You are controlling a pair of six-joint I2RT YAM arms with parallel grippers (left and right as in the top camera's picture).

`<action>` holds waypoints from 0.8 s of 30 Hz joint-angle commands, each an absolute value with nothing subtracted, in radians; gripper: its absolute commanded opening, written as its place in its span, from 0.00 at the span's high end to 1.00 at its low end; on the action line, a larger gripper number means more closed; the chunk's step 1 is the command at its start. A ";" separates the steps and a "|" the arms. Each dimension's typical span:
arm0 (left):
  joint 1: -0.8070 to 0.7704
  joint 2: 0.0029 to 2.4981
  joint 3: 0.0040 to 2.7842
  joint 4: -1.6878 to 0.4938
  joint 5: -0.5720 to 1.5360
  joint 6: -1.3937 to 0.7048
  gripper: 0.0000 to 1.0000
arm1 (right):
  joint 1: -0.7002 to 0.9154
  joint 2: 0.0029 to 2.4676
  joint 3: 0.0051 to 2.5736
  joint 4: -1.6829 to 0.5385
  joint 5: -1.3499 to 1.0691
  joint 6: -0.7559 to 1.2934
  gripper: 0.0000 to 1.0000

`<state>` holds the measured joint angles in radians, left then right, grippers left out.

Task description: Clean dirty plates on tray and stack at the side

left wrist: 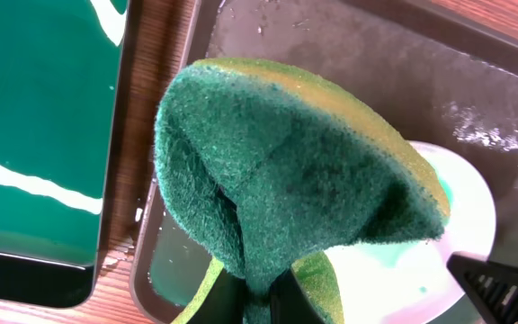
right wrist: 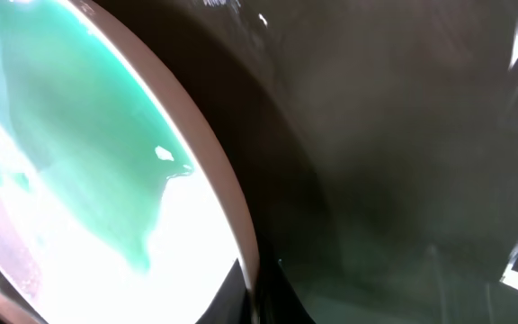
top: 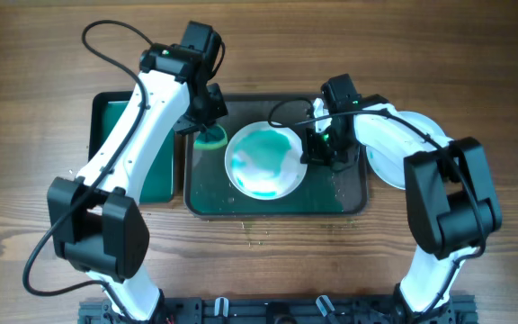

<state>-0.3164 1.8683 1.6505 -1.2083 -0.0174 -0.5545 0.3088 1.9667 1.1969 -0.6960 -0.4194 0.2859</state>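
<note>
A white plate (top: 263, 162) smeared with green liquid lies in the dark tray (top: 349, 202). My left gripper (top: 207, 126) is shut on a green and yellow sponge (left wrist: 277, 171), held folded just above the tray by the plate's upper left edge. My right gripper (top: 317, 153) is shut on the plate's right rim (right wrist: 232, 225); the green smear (right wrist: 70, 153) shows at the left of its wrist view. More white plates (top: 398, 153) are stacked to the right of the tray, partly hidden by my right arm.
A green basin (top: 120, 135) of liquid stands left of the tray, also in the left wrist view (left wrist: 34, 117). Green wet film and droplets lie on the tray floor (top: 241, 202). Bare wooden table (top: 25, 108) surrounds everything.
</note>
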 commanded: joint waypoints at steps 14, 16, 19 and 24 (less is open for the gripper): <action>-0.317 1.868 1.651 -1.183 0.018 -0.527 0.96 | 0.610 1.365 1.172 -0.881 0.720 0.422 0.96; -0.317 1.868 1.651 -1.183 0.018 -0.527 0.96 | 0.675 1.341 1.172 -0.892 0.857 0.419 0.96; -0.317 1.868 1.651 -1.183 0.018 -0.527 0.96 | 0.756 1.337 1.172 -0.900 1.010 0.394 0.96; -0.317 1.868 1.651 -1.183 0.018 -0.527 0.96 | 0.896 1.337 1.172 -0.894 1.275 0.249 0.96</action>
<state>-0.3176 1.8702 1.6505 -1.1854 0.0067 -0.5499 0.8391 1.3518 1.1671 -0.8978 1.0130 0.3199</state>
